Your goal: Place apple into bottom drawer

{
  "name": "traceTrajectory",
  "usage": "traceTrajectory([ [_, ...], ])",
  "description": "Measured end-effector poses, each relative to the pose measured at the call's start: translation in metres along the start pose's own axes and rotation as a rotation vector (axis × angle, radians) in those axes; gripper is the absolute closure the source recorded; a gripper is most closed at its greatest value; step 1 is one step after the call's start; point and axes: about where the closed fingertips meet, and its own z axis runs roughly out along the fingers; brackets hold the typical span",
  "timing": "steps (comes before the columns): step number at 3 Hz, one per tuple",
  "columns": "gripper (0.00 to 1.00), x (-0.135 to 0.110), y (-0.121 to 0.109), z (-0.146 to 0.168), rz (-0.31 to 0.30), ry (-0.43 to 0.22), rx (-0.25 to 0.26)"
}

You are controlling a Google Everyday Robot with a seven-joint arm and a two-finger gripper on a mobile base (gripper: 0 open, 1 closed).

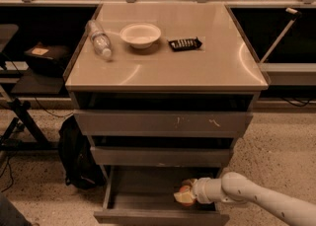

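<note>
end effector (189,195) clasps the apple (182,198) inside the open bottom drawer (148,216); round, stem direction unclear.

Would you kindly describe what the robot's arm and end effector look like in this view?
The arm is a smooth, off-white, rounded tube with a ringed collar near the wrist; no cables show. Its end effector, over the bottom drawer, looks pale too.

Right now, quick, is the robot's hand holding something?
Gripper: closed on the apple, down inside the open bottom drawer.
</note>
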Motion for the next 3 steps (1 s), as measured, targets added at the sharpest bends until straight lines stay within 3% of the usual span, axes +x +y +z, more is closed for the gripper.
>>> traceTrajectory([
  [1,1.0,0.029,-0.025,0.015,0.065,-0.002,0.042],
  [2,1.0,0.057,-0.06,0.037,0.115,-0.052,0.057],
  [3,1.0,0.057,-0.095,0.033,0.129,-0.075,0.112],
])
